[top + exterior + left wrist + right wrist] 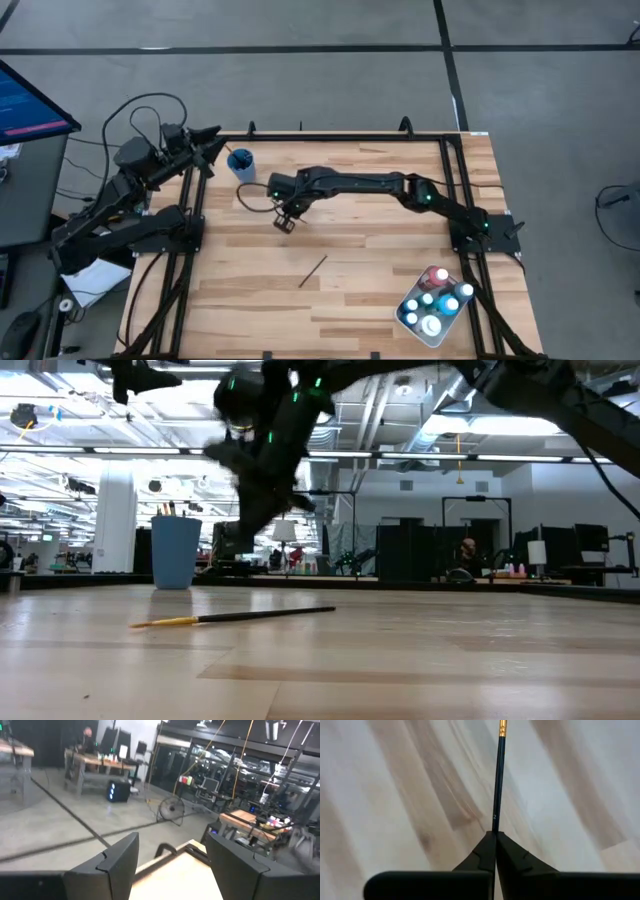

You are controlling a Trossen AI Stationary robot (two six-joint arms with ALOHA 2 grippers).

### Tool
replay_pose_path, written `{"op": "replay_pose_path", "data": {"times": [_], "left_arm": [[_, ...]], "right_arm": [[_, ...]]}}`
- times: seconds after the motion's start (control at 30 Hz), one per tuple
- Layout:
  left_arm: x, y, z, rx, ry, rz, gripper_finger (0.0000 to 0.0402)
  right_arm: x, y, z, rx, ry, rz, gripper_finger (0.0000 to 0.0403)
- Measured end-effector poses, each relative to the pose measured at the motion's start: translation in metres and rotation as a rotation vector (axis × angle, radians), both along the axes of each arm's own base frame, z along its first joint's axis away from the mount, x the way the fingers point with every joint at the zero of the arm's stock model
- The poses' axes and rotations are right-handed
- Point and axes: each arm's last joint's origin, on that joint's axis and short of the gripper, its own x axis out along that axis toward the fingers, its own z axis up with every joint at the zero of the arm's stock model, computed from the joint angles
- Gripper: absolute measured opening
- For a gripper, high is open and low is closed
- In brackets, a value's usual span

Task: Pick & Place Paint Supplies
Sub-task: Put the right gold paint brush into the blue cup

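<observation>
Pale wooden planks make up the tabletop, set inside a dark frame on a grey concrete floor, with a big workshop hall stretching away behind it. From where I stand the right arm is the busy one: it reaches well across toward the left half, and its right tool is pressed together on the dark handle of a held paintbrush, pinching it near one end so that the gold ferrule points away from the fingers. It hangs above the wood not far from the blue cup, which sits at the far left corner and already has a few handles sticking out of its mouth in the low view. I would guess the brush is being carried that way because the cup is where brushes belong.

One more loose paintbrush lies flat near the middle of the tabletop, well apart from everything else, so it looks like a later pick.

The small paint bottles are gathered in the white tray at the near right corner, standing close together with pale caps up, apparently already sorted.

Over at the far left edge, the left tool waits beside the cup with its fingers spread and nothing between them.
</observation>
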Motion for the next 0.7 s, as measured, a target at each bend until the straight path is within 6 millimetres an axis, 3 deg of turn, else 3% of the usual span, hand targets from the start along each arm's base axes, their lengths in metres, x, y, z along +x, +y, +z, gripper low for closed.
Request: {"op": "replay_pose_path", "data": {"times": [0.27,0.7], "left_arm": [[0.001,-0.001,-0.003,-0.048,-0.006,-0.064,0.0224],[0.002,-0.002,-0.002,-0.064,-0.029,-0.114,0.0248]], "right_arm": [[-0.006,-0.01,0.059,-0.034,-0.21,-0.027,0.0],[-0.037,-0.026,0.15,-0.156,-0.471,-0.116,0.0]]}}
